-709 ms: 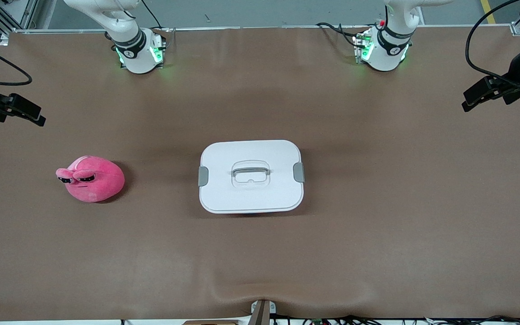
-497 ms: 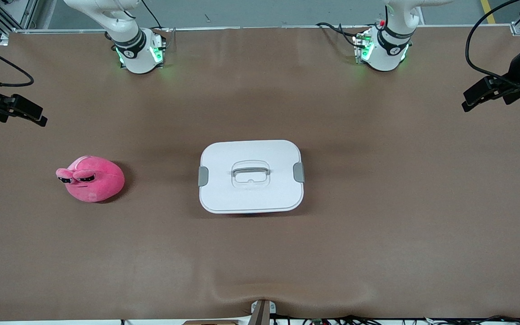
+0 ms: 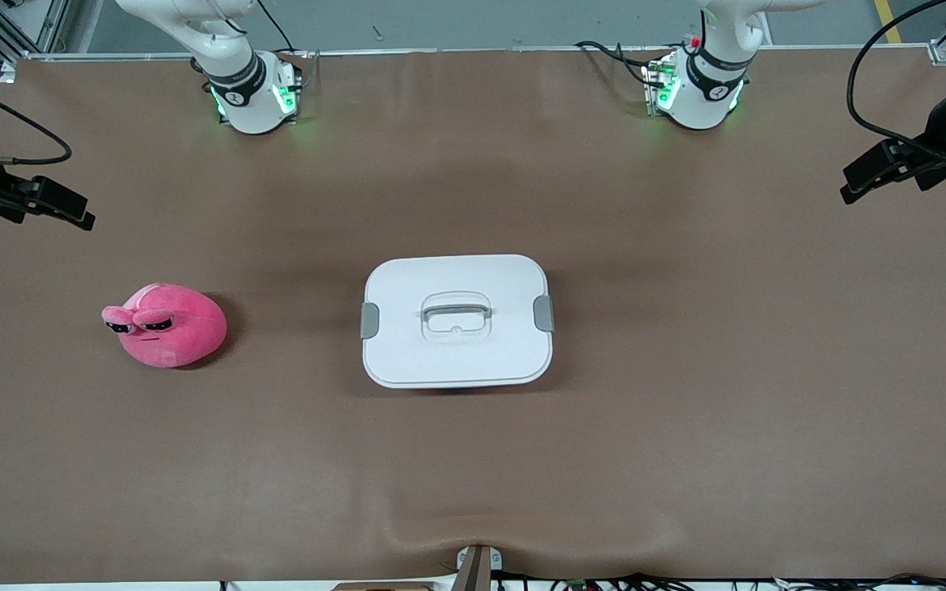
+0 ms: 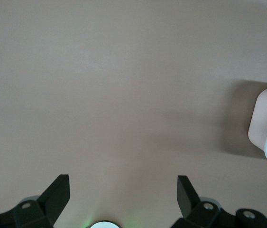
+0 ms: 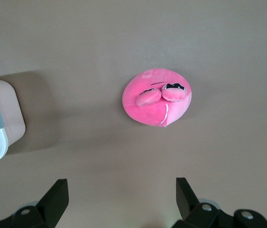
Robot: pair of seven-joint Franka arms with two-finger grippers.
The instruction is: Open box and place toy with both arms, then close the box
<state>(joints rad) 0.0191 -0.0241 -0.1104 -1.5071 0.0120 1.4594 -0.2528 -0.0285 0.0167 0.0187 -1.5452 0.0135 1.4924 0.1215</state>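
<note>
Both sets of jaws stand wide and hold nothing: the left gripper (image 4: 122, 194) over bare worktop (image 3: 686, 410) toward its own end, well apart from the box (image 3: 456, 320); the right gripper (image 5: 121, 197) over the worktop near the toy (image 3: 167, 324). With its lid (image 3: 456, 287) on and both clips (image 3: 544, 313) down, the box sits mid-worktop, the toy beside it toward the right arm's end. Opening looks not yet begun; next, each arm likely needs a clip. Nothing blocks either path

The closed box (image 3: 456, 320) sits mid-table, the toy (image 3: 166, 325) apparently upright toward the right arm's end.
</note>
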